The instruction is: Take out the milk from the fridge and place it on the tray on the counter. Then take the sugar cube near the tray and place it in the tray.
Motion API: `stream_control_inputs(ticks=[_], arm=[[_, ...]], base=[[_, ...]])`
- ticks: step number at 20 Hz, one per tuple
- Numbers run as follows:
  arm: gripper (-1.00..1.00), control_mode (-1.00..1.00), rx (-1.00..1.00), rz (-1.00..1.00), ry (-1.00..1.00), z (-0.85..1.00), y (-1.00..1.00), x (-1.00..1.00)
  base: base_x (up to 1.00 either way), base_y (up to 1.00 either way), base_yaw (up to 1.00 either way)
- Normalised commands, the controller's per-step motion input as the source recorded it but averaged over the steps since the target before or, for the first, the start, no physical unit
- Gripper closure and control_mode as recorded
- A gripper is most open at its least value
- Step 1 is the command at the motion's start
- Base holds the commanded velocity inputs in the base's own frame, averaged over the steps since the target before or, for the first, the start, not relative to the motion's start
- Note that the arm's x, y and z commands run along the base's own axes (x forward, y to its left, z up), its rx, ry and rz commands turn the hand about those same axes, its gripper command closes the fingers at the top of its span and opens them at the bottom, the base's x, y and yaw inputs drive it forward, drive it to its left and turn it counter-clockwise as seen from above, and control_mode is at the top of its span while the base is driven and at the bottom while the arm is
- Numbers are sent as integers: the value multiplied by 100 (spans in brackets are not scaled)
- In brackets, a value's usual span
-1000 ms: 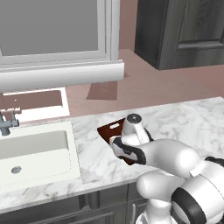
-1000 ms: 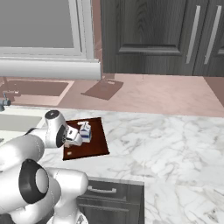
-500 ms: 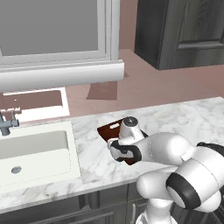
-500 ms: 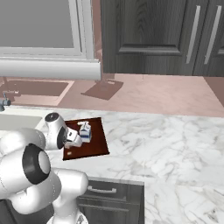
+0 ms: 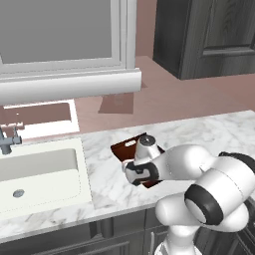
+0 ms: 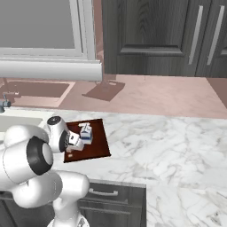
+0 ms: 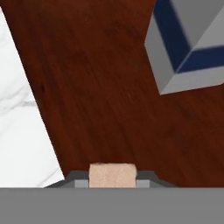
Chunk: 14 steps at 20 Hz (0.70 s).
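Note:
My gripper (image 7: pixel 112 177) is shut on the sugar cube (image 7: pixel 111 174), a small tan block between the fingertips. It hangs low over the near-left part of the dark reddish-brown tray (image 7: pixel 100 87). The milk (image 7: pixel 188 43), a white carton with a blue band, stands in the tray just beyond the gripper. From the right base camera, the milk (image 6: pixel 86 133) stands upright in the tray (image 6: pixel 97 148), with the gripper (image 6: pixel 71 152) to its left. Seen from the left base camera, my forearm covers most of the tray (image 5: pixel 125 148) and the gripper (image 5: pixel 133 175) sits over its near edge. The fridge is out of view.
The white marble counter (image 6: pixel 177 146) stretches to the right of the tray. A white sink basin (image 5: pixel 35 174) with a faucet (image 5: pixel 7 142) lies to the tray's left. Dark cabinets (image 6: pixel 177 35) hang above the counter and sit beneath it.
The hand has shifted slightly left over the tray's near part and the elbow has swung round. The gripper stays shut on the sugar cube. The milk has not moved.

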Motion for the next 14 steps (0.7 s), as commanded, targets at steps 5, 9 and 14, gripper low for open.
stream_control_inputs(ticks=[5, 9, 14], arm=[[-100, -100, 0, 0, 0, -25, 0, 0], [-100, -100, 0, 0, -4, -11, -13, 0], [-100, -100, 0, 0, -10, -3, -3, -22]], base=[[0, 0, 0], [0, 0, 0], [0, 0, 0]])
